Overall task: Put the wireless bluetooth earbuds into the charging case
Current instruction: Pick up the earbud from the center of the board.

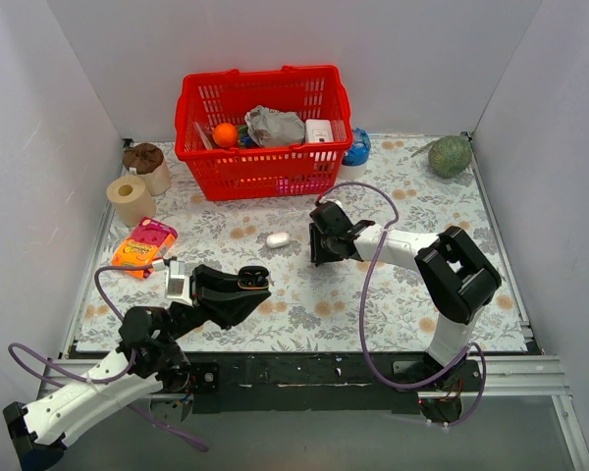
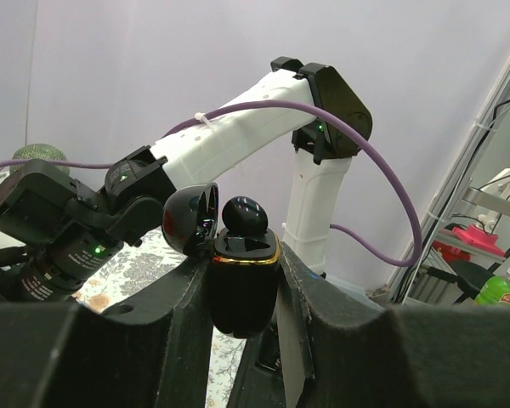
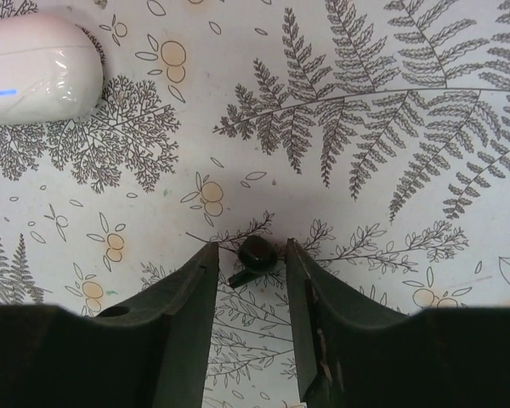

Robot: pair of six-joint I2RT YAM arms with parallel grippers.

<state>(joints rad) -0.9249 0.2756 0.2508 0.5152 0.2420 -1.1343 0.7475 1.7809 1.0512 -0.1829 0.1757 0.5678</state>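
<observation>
My left gripper point(image 2: 245, 259) is shut on the black charging case point(image 2: 242, 297) and holds it upright off the table. Its lid point(image 2: 189, 218) is swung open to the left. One black earbud point(image 2: 245, 215) sits in the case's top, above the gold rim. In the top view the left gripper point(image 1: 252, 282) is at the front left. My right gripper point(image 3: 252, 248) is open and low over the cloth. Its fingers straddle the other earbud point(image 3: 256, 256), which lies on the cloth with its stem pointing left. In the top view the right gripper point(image 1: 321, 250) is at mid-table.
A white pill-shaped case point(image 3: 38, 72) lies just left of the right gripper, and it shows in the top view point(image 1: 277, 238). A red basket point(image 1: 260, 157) stands at the back. A paper roll point(image 1: 130, 199) and snack pouch point(image 1: 143, 242) are left; a green melon point(image 1: 450, 155) is back right.
</observation>
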